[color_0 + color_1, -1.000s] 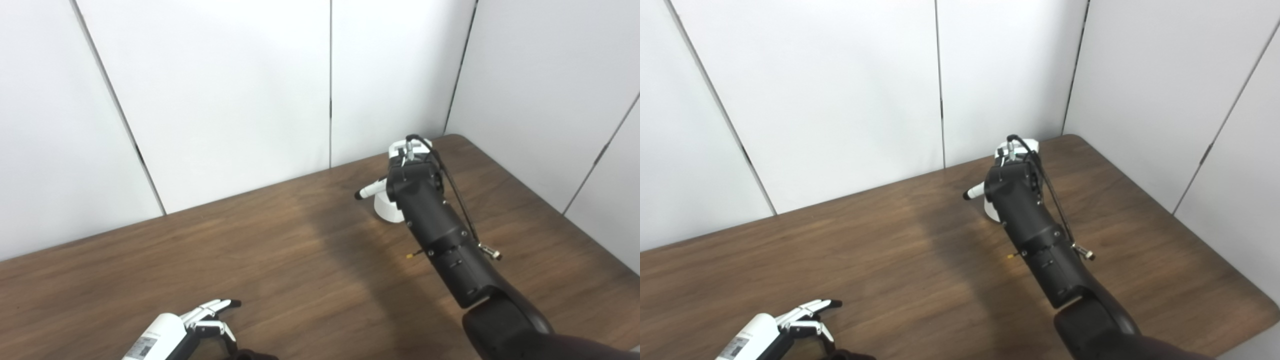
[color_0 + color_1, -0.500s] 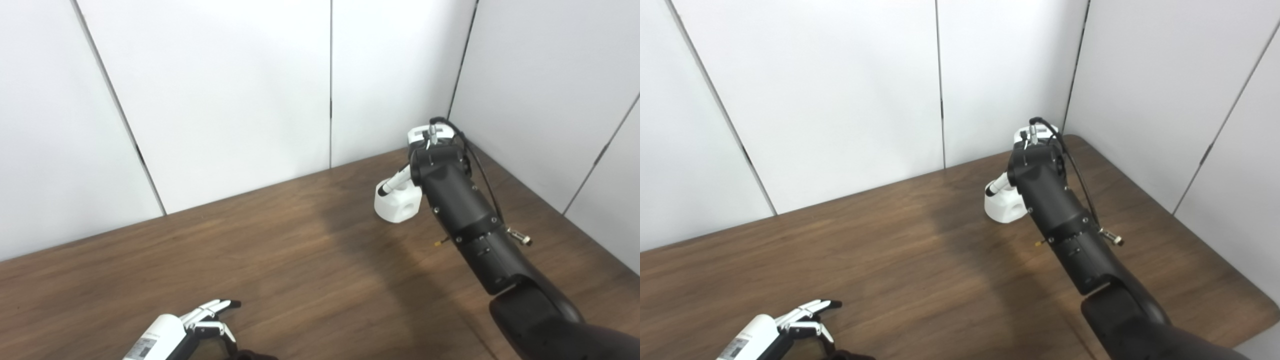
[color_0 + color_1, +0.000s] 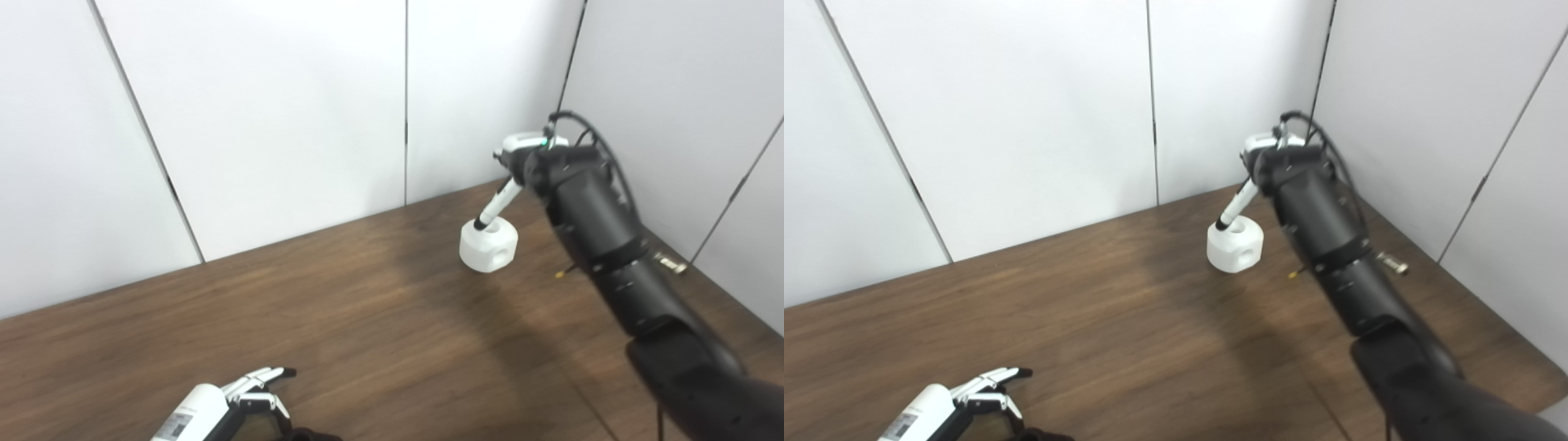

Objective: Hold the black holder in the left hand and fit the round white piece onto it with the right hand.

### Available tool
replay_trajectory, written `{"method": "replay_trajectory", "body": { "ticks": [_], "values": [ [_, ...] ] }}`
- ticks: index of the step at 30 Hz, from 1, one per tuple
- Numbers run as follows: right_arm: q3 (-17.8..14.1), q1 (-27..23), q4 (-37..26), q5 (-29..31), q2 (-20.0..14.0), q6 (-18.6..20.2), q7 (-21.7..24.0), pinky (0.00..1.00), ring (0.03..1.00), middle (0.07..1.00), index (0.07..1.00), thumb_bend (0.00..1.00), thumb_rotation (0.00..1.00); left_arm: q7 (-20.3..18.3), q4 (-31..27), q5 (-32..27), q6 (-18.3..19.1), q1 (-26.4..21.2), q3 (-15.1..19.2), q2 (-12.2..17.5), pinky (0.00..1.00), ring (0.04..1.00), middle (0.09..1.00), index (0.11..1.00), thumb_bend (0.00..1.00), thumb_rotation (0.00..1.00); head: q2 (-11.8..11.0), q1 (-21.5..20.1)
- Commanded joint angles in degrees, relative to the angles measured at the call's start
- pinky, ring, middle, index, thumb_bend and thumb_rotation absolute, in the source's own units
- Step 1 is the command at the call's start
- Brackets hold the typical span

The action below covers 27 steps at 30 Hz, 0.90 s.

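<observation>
White piece: right of centre, on table, ungrasped. Right hand: above it, one finger extended to its top, grip indeterminable. Left hand: lower left, fingers apart, empty. Holder: barely visible at bottom edge. Fitting not begun.

The light is bright and even, and the white wall panels look clean with no glare. A soft dark shadow lies across the middle of the brown table, running from near the white piece toward the front edge. Both pictures are mostly sharp, but the right arm looks a little soft, and the left hand is cut off at the bottom edge.
</observation>
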Motion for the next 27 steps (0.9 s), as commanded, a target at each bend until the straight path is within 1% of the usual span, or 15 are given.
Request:
{"method": "replay_trajectory", "body": {
  "ticks": [1,2,5,8,14,16,19,22,25,27],
  "values": [
    [-0.38,-2.87,-3.42,5.5,-4.12,-0.24,6.12,0.83,1.0,1.0,1.0,1.0,0.44,-5.09,2.34,2.17,1.36,2.52,-1.9,1.27,0.72,0.89,0.89,0.488,0.52,0.05,0.08,-0.06],
    [-0.08,-2.74,-3.97,7.26,-5.18,-0.13,6.09,0.87,1.0,1.0,1.0,1.0,0.42,-5.13,2.44,2.12,1.37,2.44,-1.91,1.24,0.72,0.89,0.89,0.488,0.52,0.05,0.02,-0.12],
    [0.9,-2.17,-5.35,10.99,-7.98,-0.13,5.45,0.92,1.0,1.0,1.0,1.0,0.37,-5.3,2.57,1.95,1.52,2.36,-1.89,1.18,0.73,0.894,0.893,0.488,0.52,0.05,0.02,-0.13],
    [2.03,-1.77,-6.58,13.61,-10.32,0.57,5.33,0.95,1.0,1.0,1.0,1.0,0.34,-5.37,2.61,2.12,1.43,2.29,-1.98,1.23,0.73,0.89,0.892,0.488,0.52,0.05,0.02,-0.13],
    [3.8,-1.08,-7.63,15.84,-12.63,1.1,5.45,1.0,1.0,1.0,1.0,1.0,0.27,-5.28,2.74,2.31,1.62,2.37,-2.01,1.1,0.73,0.894,0.892,0.488,0.52,0.05,0.02,0.06],
    [4.82,-0.51,-7.5,16.92,-13.39,0.75,3.98,1.0,1.0,1.0,1.0,1.0,0.24,-5.31,2.76,2.43,1.74,2.36,-2.05,1.07,0.74,0.896,0.895,0.488,0.52,0.05,0.1,0.16],
    [5.27,0.73,-6.99,19.39,-13.95,-0.92,-0.02,1.0,1.0,1.0,1.0,1.0,0.18,-5.34,2.84,2.37,1.77,2.36,-2.04,1.04,0.74,0.898,0.897,0.488,0.52,0.05,0.09,0.19],
    [5.49,1.95,-5.38,21.92,-14.25,-3.34,-3.97,1.0,1.0,1.0,1.0,1.0,0.15,-5.53,3.01,2.22,1.78,2.24,-2.11,1.04,0.74,0.903,0.9,0.488,0.52,0.05,0.04,0.27],
    [5.69,2.86,-3.82,23.45,-14.29,-6.06,-7.83,1.0,1.0,1.0,1.0,0.97,0.13,-5.26,3.32,2.26,1.5,2.24,-2.08,0.98,0.74,0.902,0.901,0.488,0.52,0.05,0.05,0.36],
    [6.6,3.34,-2.48,23.18,-14.58,-9.08,-11.28,1.0,1.0,1.0,0.999,0.96,0.14,-5.22,3.35,2.37,1.56,2.28,-2.08,0.98,0.74,0.901,0.899,0.489,0.52,0.05,0.08,0.44]
  ]
}}
